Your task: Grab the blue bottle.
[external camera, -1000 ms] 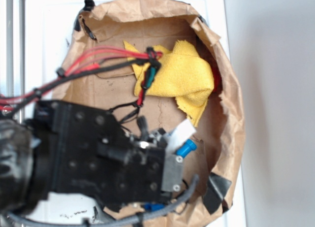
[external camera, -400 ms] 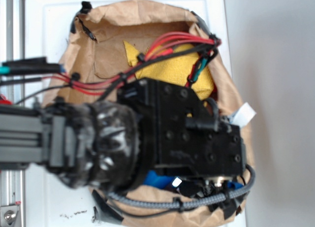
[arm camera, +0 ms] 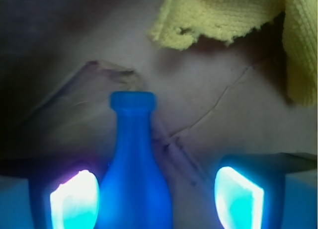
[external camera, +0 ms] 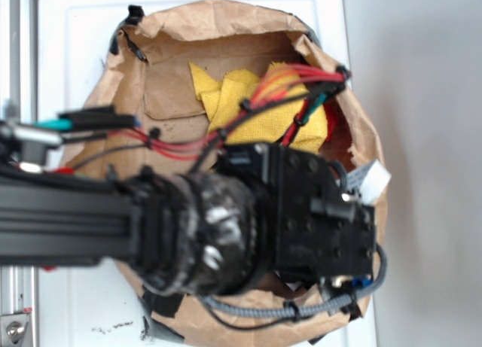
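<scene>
Low in the wrist view, the blue bottle [arm camera: 133, 174] lies on brown paper with its capped neck pointing toward the top of the frame. It sits between the two glowing fingertips [arm camera: 74, 199] of the gripper [arm camera: 156, 199], close against the left one and well clear of the right one. The jaws stand spread wide, with nothing held yet. A yellow cloth [arm camera: 223, 15] lies crumpled at the upper right of that view, apart from the bottle.

From the exterior view, the black arm [external camera: 226, 226] fills the lower middle of the frame and hides the bottle and the fingertips. Under it is an open brown paper bag [external camera: 226, 23], with the cloth at its upper centre and red wires [external camera: 301, 76] running across.

The step in hand looks like the final line-up before closing. Since the bottle is off-centre toward the left finger, a small shift to centre the body between the fingers should help, so that closing does not push it sideways. Its glossy, rounded plastic will probably slip, so the wider body seems a safer grip than the narrow neck. The loose paper beneath may crumple under pressure.
</scene>
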{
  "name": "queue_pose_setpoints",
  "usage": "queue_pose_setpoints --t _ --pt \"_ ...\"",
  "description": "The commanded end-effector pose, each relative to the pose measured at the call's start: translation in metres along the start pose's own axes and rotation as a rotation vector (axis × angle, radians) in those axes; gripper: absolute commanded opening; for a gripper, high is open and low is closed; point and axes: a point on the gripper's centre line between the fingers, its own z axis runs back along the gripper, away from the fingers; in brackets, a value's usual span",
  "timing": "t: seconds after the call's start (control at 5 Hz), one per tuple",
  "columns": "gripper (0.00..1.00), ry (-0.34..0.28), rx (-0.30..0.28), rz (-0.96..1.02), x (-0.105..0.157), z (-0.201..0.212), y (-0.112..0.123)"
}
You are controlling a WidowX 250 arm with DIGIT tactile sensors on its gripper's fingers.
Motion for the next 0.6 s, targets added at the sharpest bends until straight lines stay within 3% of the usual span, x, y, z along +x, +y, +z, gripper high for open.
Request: queue_pose_setpoints --t 0.0,0.2,0.4 --pt "0.12 -0.062 0.057 0.013 0.004 0.0073 0.0106" --pt "0.0 -0.118 0.029 0.012 0.0068 0.008 0.0078" --pt "0.0 -0.181 -0.004 0.019 0.0132 0.0088 0.0053"
